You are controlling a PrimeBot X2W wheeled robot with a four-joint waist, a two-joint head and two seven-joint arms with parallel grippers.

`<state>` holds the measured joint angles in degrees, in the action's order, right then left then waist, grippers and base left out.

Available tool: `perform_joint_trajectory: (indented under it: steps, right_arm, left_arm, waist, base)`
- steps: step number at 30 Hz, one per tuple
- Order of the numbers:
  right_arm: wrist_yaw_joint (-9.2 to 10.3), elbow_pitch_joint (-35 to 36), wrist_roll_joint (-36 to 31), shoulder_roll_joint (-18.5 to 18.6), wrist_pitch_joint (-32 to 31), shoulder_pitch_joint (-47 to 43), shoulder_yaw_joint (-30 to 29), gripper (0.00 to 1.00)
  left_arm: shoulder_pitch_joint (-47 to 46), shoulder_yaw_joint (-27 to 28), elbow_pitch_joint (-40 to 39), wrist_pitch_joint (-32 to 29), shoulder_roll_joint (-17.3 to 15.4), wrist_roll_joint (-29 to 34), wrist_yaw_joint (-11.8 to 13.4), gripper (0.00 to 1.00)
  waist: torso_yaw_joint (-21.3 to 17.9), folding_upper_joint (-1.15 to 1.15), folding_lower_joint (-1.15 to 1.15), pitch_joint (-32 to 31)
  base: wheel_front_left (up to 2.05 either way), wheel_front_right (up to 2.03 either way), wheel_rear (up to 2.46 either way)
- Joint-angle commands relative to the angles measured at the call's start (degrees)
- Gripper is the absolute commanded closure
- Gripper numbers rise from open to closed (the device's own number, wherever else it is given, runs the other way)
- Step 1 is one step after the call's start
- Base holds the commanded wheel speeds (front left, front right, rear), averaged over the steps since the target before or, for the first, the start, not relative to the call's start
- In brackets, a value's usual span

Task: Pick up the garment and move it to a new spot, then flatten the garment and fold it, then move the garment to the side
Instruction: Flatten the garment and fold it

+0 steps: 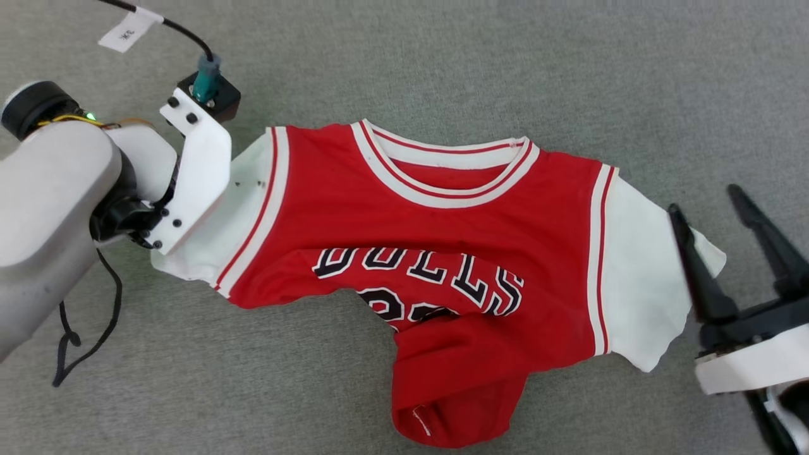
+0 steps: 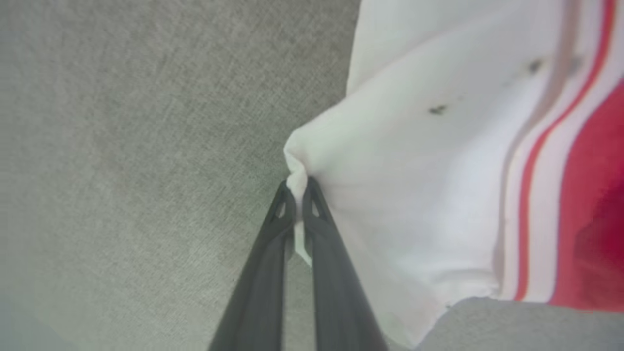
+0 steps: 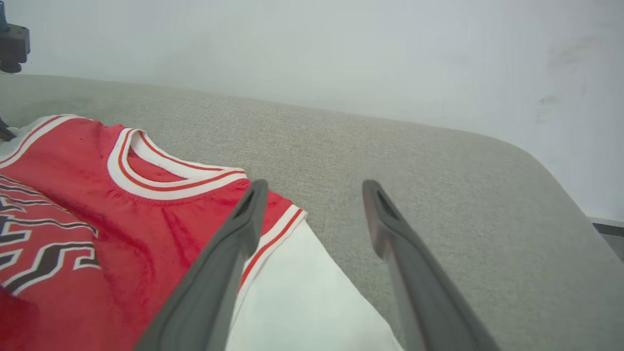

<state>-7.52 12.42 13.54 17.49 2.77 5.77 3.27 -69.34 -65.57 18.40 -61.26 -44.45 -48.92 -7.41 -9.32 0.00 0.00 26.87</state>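
Across the middle of the head view, the red jersey-style shirt with white short sleeves and red-and-white striped trim [image 1: 442, 208] lies front up on the grey fabric-covered worktop [image 1: 569, 63], with its collar toward the top of the frame. Its lower part is rumpled and folded over, so the black-and-white lettering and the number beneath it are partly hidden. A red lobe of cloth reaches almost to the bottom edge.

At the left of the frame the pale left forearm [image 1: 50, 208] and its white wrist bracket cover the edge of one white sleeve. In the left wrist view the left gripper [image 2: 296, 187] has its jaws pinched together on a small fold of that sleeve's edge.

At the right edge of the head view the right gripper [image 1: 705, 202] holds its jaws wide, gripping nothing. One dark finger lies over the outer edge of the other white sleeve and the other over bare worktop. I cannot tell whether either touches.
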Motion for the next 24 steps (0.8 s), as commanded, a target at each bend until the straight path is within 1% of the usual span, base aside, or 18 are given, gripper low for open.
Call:
perform_joint_trajectory:
  steps: [1,4,7,10,12,15,17,19,22,24]
  right_arm:
    - [0.07,0.1,-0.6,1.0,-0.6,0.9,-1.2,0.00]
    - [0.07,1.2,-0.8,2.7,-2.8,1.3,-3.2,0.00]
    - [0.07,2.7,-0.3,6.0,-7.0,2.1,-4.4,0.00]
    - [0.07,2.6,1.5,12.2,-13.8,3.0,-4.0,0.00]
    - [0.07,2.7,4.1,17.4,-19.6,3.9,-2.4,0.00]
    - [0.07,1.9,9.7,25.6,-29.2,5.6,0.8,0.00]
    - [0.07,0.8,14.8,30.7,-36.3,6.6,3.6,0.00]
    - [0.07,0.0,18.8,35.3,-41.7,9.1,6.3,0.00]
    - [0.06,-1.3,22.6,40.9,-48.6,12.1,12.0,0.00]
    - [0.06,-2.2,24.9,43.0,-52.7,14.7,15.8,0.00]
  left_arm:
    - [1.7,-1.1,0.9,1.3,-0.5,-0.5,0.0,1.00]
    - [1.9,-2.1,0.3,4.6,-0.7,-1.3,0.0,1.00]
    - [2.4,-2.8,-1.0,7.7,-1.4,-1.8,0.0,1.00]
    - [3.1,-3.5,-2.6,10.6,-2.0,-2.2,0.0,1.00]
    - [3.7,-3.9,-3.9,11.8,-2.6,-2.5,0.0,1.00]
    - [4.0,-4.7,-5.7,12.9,-3.2,-2.3,0.0,1.00]
    - [4.2,-5.1,-6.7,13.6,-3.1,-2.2,0.0,1.00]
    - [4.2,-5.4,-7.5,14.1,-2.8,-1.8,0.0,1.00]
    - [3.8,-5.7,-8.3,14.8,-2.2,-1.6,0.0,1.00]
    - [3.0,-5.8,-8.5,15.2,-1.9,-1.5,0.0,1.00]
  waist:
    - [1.1,0.00,0.00,-2.1]
    - [2.2,0.00,0.00,-4.9]
    - [3.3,0.00,0.00,-7.4]
    - [4.5,0.00,0.00,-9.6]
    - [5.2,0.00,0.00,-10.7]
    - [6.2,0.00,0.00,-11.5]
    - [6.8,0.00,0.00,-11.6]
    - [7.4,0.00,0.00,-11.4]
    - [8.4,0.00,0.00,-10.7]
    - [9.0,0.00,0.00,-10.0]
  base:
    - [0.00,0.00,0.00]
    - [0.00,0.00,0.00]
    - [0.00,0.00,0.00]
    - [0.00,0.00,0.00]
    - [0.00,0.00,0.00]
    - [0.00,0.00,0.00]
    - [0.00,0.00,0.00]
    - [0.00,0.00,0.00]
    - [0.00,0.00,0.00]
    - [0.00,0.00,0.00]
